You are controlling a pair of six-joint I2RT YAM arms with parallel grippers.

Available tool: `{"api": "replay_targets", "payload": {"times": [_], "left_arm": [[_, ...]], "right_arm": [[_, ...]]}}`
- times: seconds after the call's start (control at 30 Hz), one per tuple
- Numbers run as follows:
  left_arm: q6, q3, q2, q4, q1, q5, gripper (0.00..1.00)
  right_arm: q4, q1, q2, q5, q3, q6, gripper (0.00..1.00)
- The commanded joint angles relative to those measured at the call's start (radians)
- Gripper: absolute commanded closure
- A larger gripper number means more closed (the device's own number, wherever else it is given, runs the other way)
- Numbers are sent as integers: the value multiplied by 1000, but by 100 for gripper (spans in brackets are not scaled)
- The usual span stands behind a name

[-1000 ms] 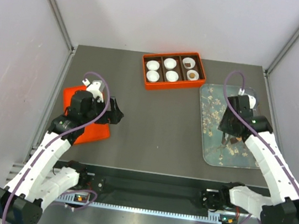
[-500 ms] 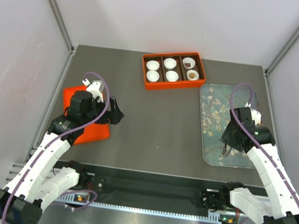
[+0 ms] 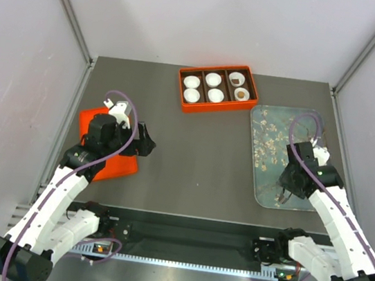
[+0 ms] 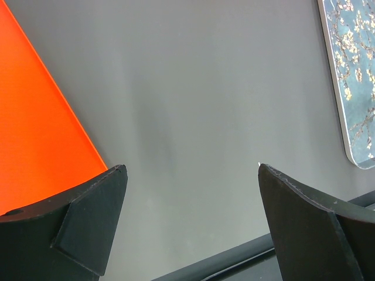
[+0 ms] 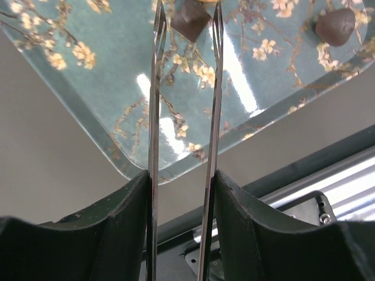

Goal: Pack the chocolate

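Right gripper (image 5: pixel 186 9) parted, nothing clamped: 1 chocolate lump (image 5: pixel 188 23) straddled by its tips on the tray (image 5: pixel 88 117). Left gripper (image 4: pixel 190 193) spread wide, empty. Risk: lump skewed between thin blades, could be pivoted and flicked out on closing.

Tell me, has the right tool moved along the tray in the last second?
Yes. The right tool has slid toward the near edge of the tray, downward in the overhead view.

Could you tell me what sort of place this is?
Likely a robotics lab cell: a grey table walled by plain white panels, with a black mounting rail along its near edge.
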Motion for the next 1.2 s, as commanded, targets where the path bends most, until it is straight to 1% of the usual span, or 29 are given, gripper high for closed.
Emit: {"api": "replay_targets", "payload": {"times": [0.0, 0.43, 0.6, 0.7, 0.97, 1.17], "left_arm": [[10, -1, -18, 31, -6, 5, 2], [10, -1, -7, 30, -6, 0, 2], [10, -1, -3, 28, -6, 0, 2], [10, -1, 0, 28, -6, -3, 2], [10, 0, 3, 28, -6, -3, 2], [10, 0, 2, 27, -4, -5, 2]], "right_arm": [[3, -14, -21, 21, -16, 25, 54], [104, -19, -49, 4, -93, 44, 53], [140, -18, -39, -11, -101, 22, 56], [158, -18, -41, -26, -101, 18, 59], [144, -18, -29, -51, -27, -18, 68], [141, -18, 17, -60, 53, -54, 69]]}}
